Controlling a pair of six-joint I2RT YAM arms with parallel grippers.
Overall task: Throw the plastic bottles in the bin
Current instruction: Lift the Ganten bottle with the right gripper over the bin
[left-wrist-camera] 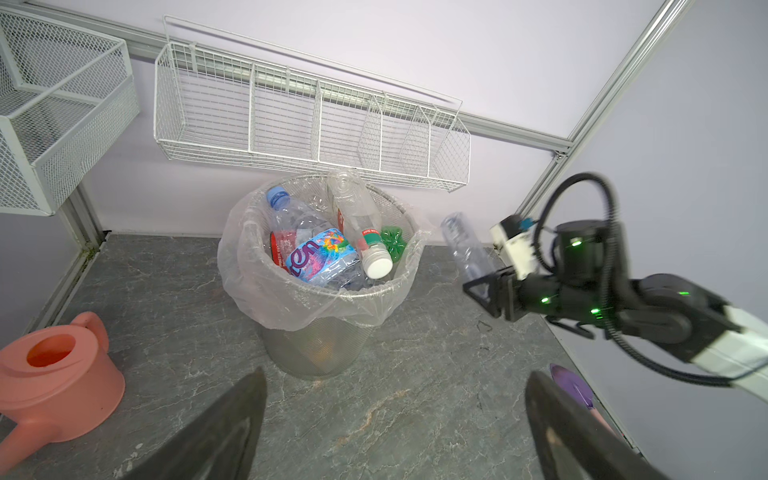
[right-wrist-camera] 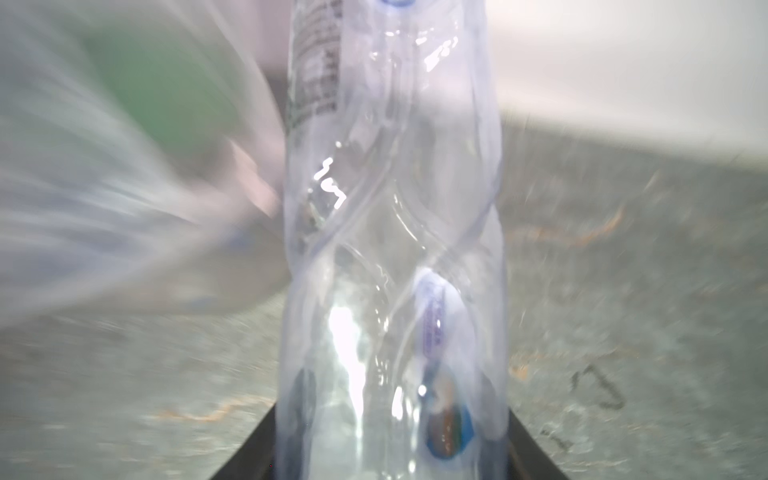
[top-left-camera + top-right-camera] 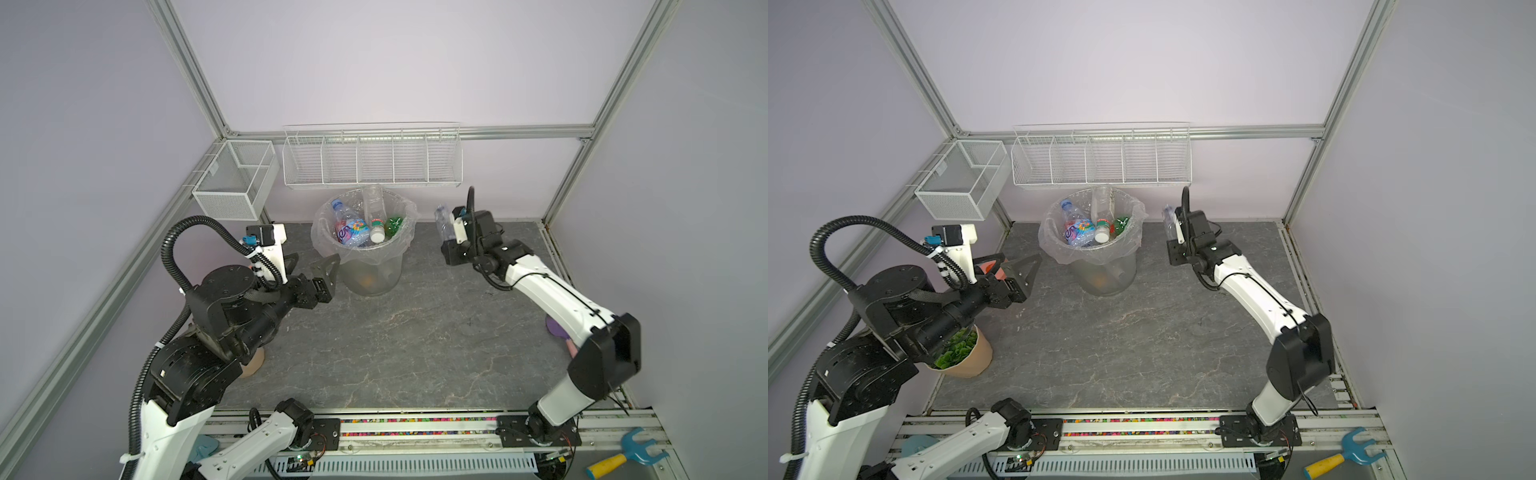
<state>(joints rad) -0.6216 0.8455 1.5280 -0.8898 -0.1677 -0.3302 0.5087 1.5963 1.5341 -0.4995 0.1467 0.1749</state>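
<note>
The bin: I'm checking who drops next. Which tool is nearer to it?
Right. The right tool, holding a clear bottle, sits just beside the rim of the bin; the left tool, open, is raised and farther back from it.

The bottle (image 1: 463,245) is clear, the bin (image 1: 316,345) translucent grey.

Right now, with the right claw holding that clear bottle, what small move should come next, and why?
Probably carry the right claw sideways until the clear bottle hangs above the bin. The claw is shut on the bottle beside the bin, outside its rim; released here, it would likely miss.
</note>
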